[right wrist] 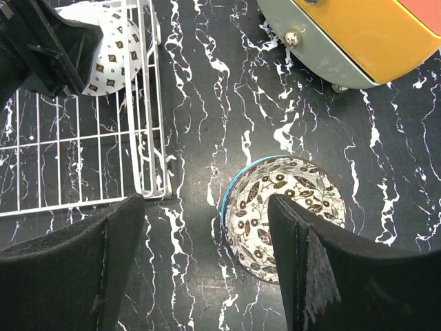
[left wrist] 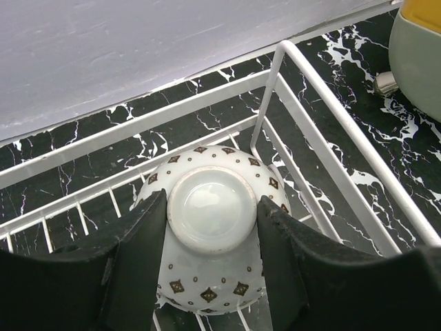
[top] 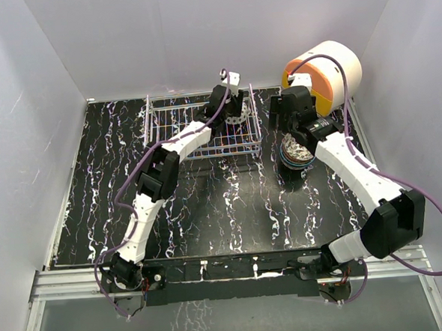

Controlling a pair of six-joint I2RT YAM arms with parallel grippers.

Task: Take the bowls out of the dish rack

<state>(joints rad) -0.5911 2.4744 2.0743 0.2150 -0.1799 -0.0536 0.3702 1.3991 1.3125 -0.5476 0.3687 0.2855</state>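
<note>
The rack (left wrist: 344,127) stands at the far side of the table, left of middle, and holds one bowl (left wrist: 210,210). It lies in the rack's far right corner, tipped up so that its pale foot ring faces the left wrist camera. Its outside is white with small dark diamonds. The left claw (left wrist: 212,201) reaches into the rack and pinches this bowl, one finger pressed to each side of the foot ring.

Just right of the rack, on the table, the other bowls sit nested upright in a stack (right wrist: 282,214). The top one shows a brown rim and a leafy dark pattern inside. The overhead view shows several banded layers, perhaps five, though the arm hides too much for a sure count. The right claw (right wrist: 207,200) hangs above the stack, spread wide and holding nothing.

Behind the stack lies one white drum (top: 328,73) with an orange-yellow face. The table (top: 231,210) is black with white marble veins, and plain pale walls (top: 198,32) close it in on three sides.
</note>
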